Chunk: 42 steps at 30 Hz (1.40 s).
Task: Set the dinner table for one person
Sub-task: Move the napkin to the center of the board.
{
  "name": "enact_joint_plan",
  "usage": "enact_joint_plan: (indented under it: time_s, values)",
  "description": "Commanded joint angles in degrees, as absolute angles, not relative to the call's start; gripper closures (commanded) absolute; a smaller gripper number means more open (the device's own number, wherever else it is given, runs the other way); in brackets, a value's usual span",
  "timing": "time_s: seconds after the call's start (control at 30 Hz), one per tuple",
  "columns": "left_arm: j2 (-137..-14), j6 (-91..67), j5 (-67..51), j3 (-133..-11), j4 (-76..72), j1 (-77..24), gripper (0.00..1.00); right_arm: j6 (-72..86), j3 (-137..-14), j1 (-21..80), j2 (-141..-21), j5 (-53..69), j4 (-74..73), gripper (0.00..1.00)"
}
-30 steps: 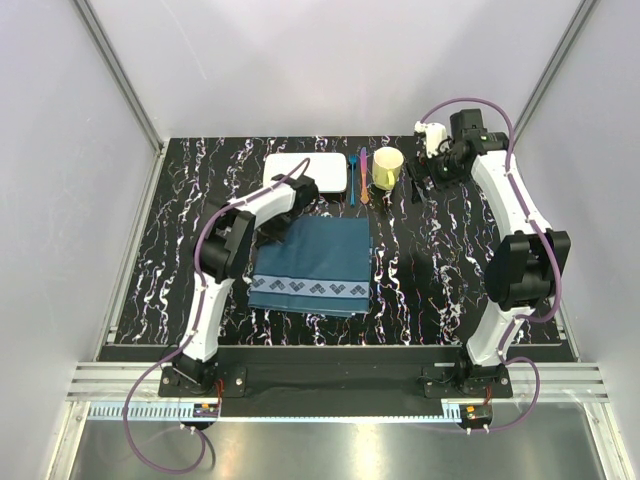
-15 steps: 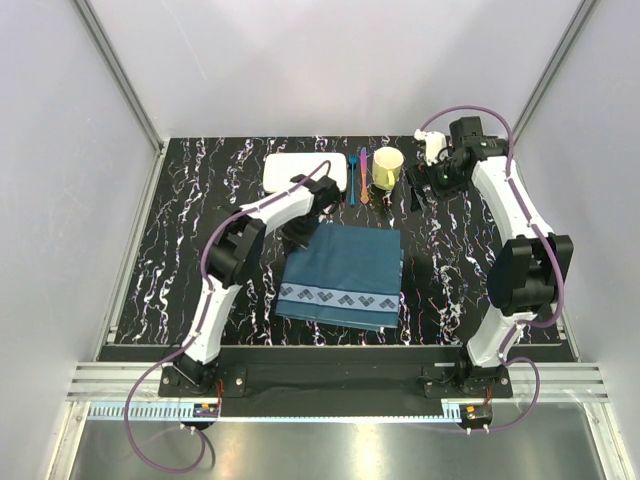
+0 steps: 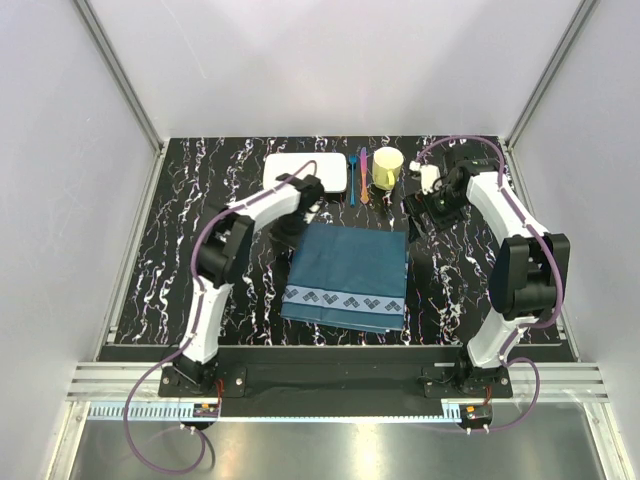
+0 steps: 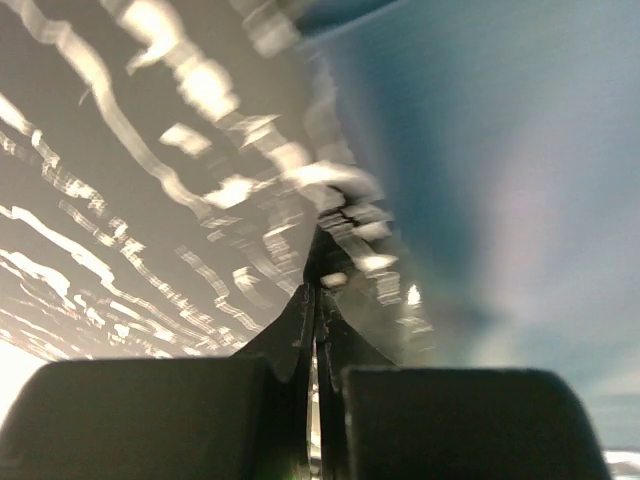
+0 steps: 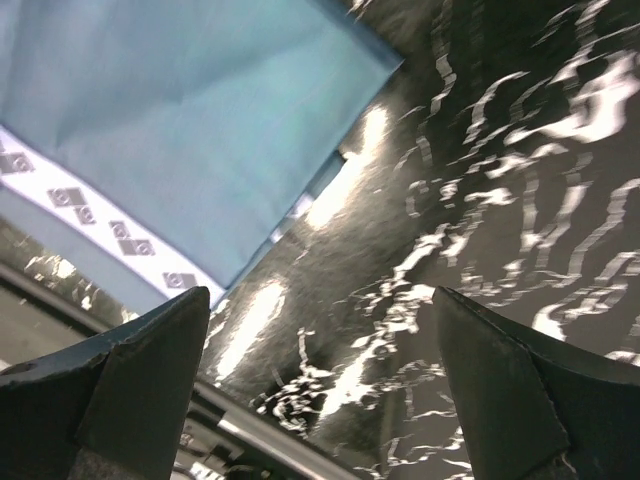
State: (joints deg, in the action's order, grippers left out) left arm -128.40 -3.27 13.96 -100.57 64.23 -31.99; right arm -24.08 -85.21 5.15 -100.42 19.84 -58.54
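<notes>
The dinner table (image 3: 170, 250) is a black tabletop with white veins. A teal placemat (image 3: 347, 275) with a white patterned band lies flat on it, near the middle. My left gripper (image 3: 294, 232) is shut just left of the placemat's far left corner. In the left wrist view its fingers (image 4: 320, 270) are pressed together at the blurred cloth edge (image 4: 480, 180). My right gripper (image 3: 416, 214) hangs open above bare tabletop just beyond the placemat's far right corner. Nothing lies between its fingers (image 5: 320, 400), and the placemat (image 5: 180, 110) shows at the upper left there.
Along the back of the table stand a white rectangular plate (image 3: 305, 172), a blue utensil (image 3: 352, 180), an orange-pink utensil (image 3: 364, 176) and a yellow cup (image 3: 387, 167). Grey walls close in the left, right and back sides.
The left gripper has dragged the placemat to the right, toward the table's middle. The right gripper has come down from beside the cup to the placemat's far right corner.
</notes>
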Motion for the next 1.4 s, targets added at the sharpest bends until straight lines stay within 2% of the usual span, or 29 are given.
enact_joint_plan:
  time_s: [0.0, 0.07, 0.2, 0.73, 1.17, 1.3, 1.37]
  values:
    - [-122.9, -0.9, 9.6, -98.4, 65.0, -26.6, 0.99, -22.5, -84.5, 5.7, -97.6, 23.9, -59.2, 0.00]
    - [-122.1, -0.4, 3.3, -98.5, 67.7, -25.1, 0.99, -19.7, -85.2, 5.6, -98.1, 25.5, -60.9, 0.00]
    - [-120.6, 1.1, -1.3, -95.6, 67.2, -24.5, 0.99, -16.9, -83.2, 5.5, -96.9, 29.4, -62.1, 0.00]
    - [-117.9, -6.4, -22.1, -83.1, 53.5, -25.3, 1.00, -14.5, -81.6, 5.5, -94.0, 24.0, -59.1, 0.00]
    - [-122.5, -9.2, -31.5, -86.8, 51.3, -25.8, 1.00, -13.9, -76.3, 4.2, -95.2, 20.1, -57.7, 0.00]
    - [-122.2, -9.1, -31.5, -87.0, 51.4, -26.2, 1.00, -13.0, -77.1, 0.4, -98.0, 24.1, -56.6, 0.01]
    - [-121.6, -7.7, -30.6, -87.1, 52.1, -26.0, 0.99, -12.2, -77.6, -1.6, -99.6, 26.6, -55.6, 0.07]
